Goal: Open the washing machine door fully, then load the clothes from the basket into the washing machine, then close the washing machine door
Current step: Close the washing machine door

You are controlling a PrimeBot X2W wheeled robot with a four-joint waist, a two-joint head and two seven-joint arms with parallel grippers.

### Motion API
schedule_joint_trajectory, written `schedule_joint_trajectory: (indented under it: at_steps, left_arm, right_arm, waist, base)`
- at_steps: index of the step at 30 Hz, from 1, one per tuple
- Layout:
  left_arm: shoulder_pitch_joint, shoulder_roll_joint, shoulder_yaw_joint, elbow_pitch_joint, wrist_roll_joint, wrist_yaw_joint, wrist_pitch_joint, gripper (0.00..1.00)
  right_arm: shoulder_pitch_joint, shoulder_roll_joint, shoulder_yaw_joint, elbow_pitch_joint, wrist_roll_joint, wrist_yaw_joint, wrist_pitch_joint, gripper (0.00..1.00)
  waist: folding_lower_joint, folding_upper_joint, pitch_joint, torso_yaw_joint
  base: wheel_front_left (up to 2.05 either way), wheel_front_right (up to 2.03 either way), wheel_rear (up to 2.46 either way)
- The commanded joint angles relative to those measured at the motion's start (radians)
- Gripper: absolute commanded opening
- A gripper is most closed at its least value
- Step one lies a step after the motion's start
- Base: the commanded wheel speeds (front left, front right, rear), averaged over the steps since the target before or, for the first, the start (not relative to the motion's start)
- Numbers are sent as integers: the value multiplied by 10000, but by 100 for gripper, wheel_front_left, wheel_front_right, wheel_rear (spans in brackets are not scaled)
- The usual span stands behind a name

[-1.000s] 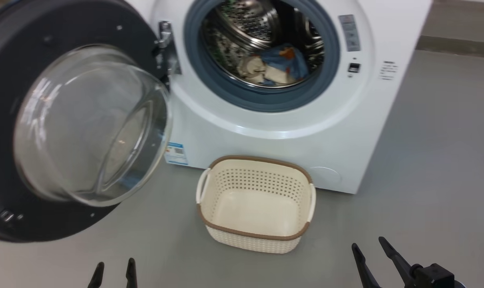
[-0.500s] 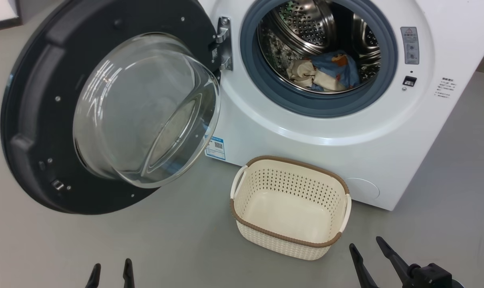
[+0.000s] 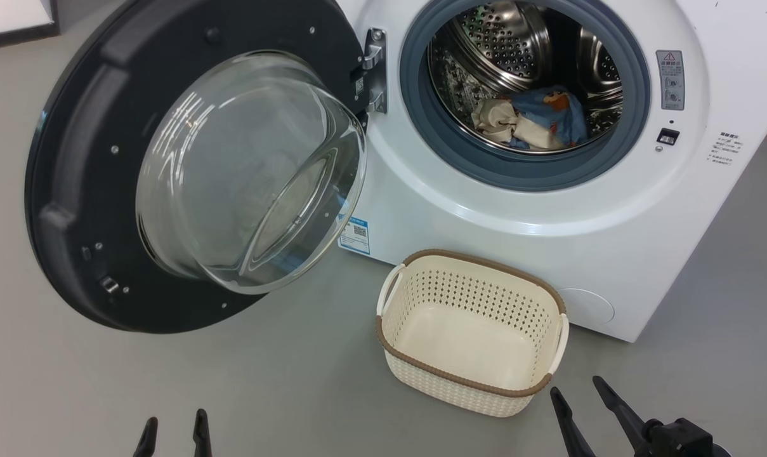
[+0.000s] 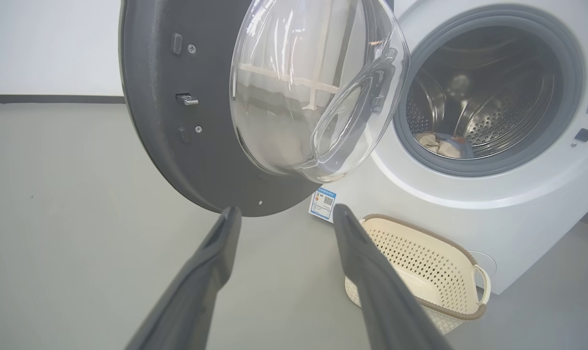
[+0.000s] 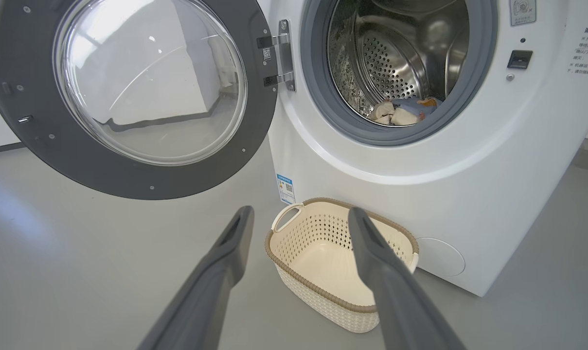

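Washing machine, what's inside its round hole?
The clothes lie low in the steel drum: blue bear-print fabric bunched with a cream cloth. The pile covers whatever is beneath it, and the grey gasket hides the drum's front edge.

One washing machine (image 3: 516, 254), one basket (image 3: 472, 293), maybe two clothes (image 3: 535, 120)

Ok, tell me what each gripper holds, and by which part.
Nothing: left gripper and right gripper are open and empty; the clothes lie in the drum.

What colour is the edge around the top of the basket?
Brown, on the cream basket; clearest in the right wrist view.
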Motion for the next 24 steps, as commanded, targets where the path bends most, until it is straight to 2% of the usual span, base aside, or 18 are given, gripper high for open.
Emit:
schedule_joint_trajectory:
  at_steps: [1,7,8,9,10,15,18,24]
  left_arm:
    - [-103,53,340,-324,-106,106,-63,100]
    - [-89,53,397,-357,-171,146,-63,100]
    - [-85,53,420,-361,-216,159,-63,72]
    - [-78,53,472,-364,-259,179,-63,20]
    - [-78,53,555,-366,-321,185,-63,0]
    - [-116,53,1183,-355,-990,160,-63,0]
    - [-226,53,1923,-295,-1662,112,-63,0]
    - [-783,52,3884,-72,-2303,-484,-63,0]
  right_arm:
    - [-516,-74,249,-209,-140,14,-120,100]
    - [-568,-75,282,-203,-131,14,-120,100]
    - [-577,-74,288,-202,-130,14,-120,100]
    - [-583,-72,293,-200,-128,14,-120,100]
    - [-586,-70,299,-199,-127,14,-120,100]
    - [-571,-54,302,-218,-130,14,-120,100]
    - [-549,-28,295,-220,-133,14,-120,100]
    - [-494,12,254,-226,-131,14,-120,100]
  waist:
    - [0,0,22,15]
    - [0,0,72,51]
    - [0,0,79,56]
    - [0,0,84,61]
    - [0,0,88,64]
    - [0,0,100,78]
    - [0,0,93,76]
    - [0,0,93,-3]
  base:
    - [0,0,0]
    - [0,0,0]
    - [0,0,0]
    - [0,0,0]
    - [0,0,0]
    - [0,0,0]
    - [0,0,0]
    - [0,0,0]
